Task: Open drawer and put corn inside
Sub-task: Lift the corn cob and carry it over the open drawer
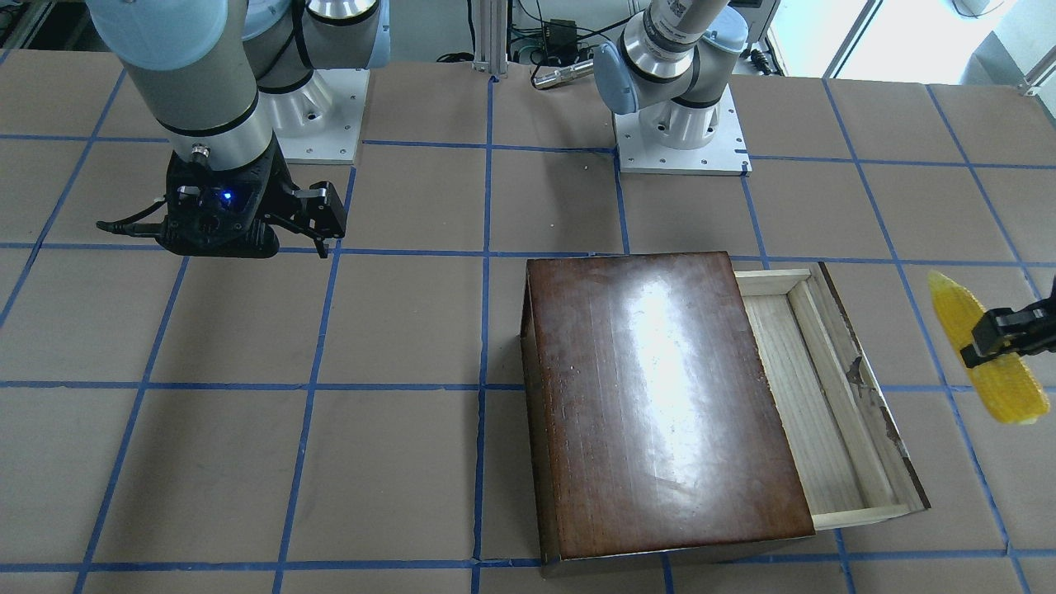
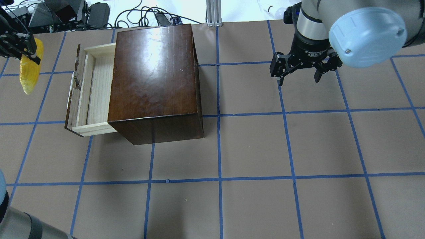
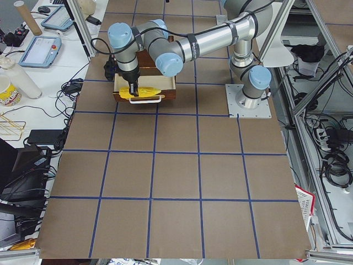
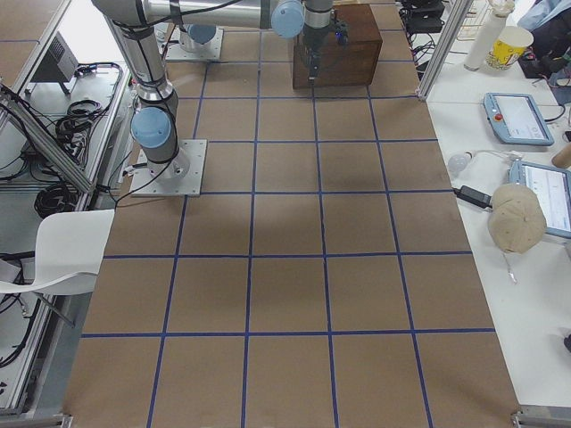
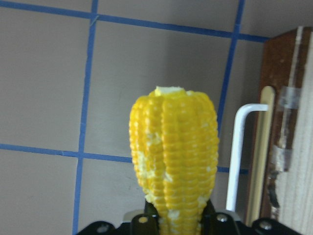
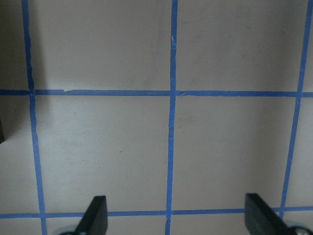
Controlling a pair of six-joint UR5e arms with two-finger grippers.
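Gripping the corn (image 5: 173, 156) about mid-length, the left pincer (image 1: 994, 342) is clenched on it from both sides, and the cob juts out past the fingertips on either side of the grip. In the left wrist view the cob points away from the pincer over brown worktop (image 2: 252, 142) crossed by blue tape lines (image 2: 219, 146).

Just to the pincer's inner side stands the white handle (image 5: 239, 156), and behind it the chipped dark front panel (image 2: 73, 96) of the drawer (image 2: 94, 86). The drawer is pulled partway out, its pale-wood floor showing bare, and the corn is outside it, on the handle's side of the panel. Whether the cob hangs above the level of the panel I cannot tell.

Further from that pincer, the drawer's rear runs into the glossy dark-brown box (image 2: 152, 76), which sits on the worktop.

Well apart from the box, the right pincer (image 2: 298, 79) hangs released, pointing down. Its two black fingers (image 6: 95, 215) are spread wide, with only worktop and tape lines below and between them.
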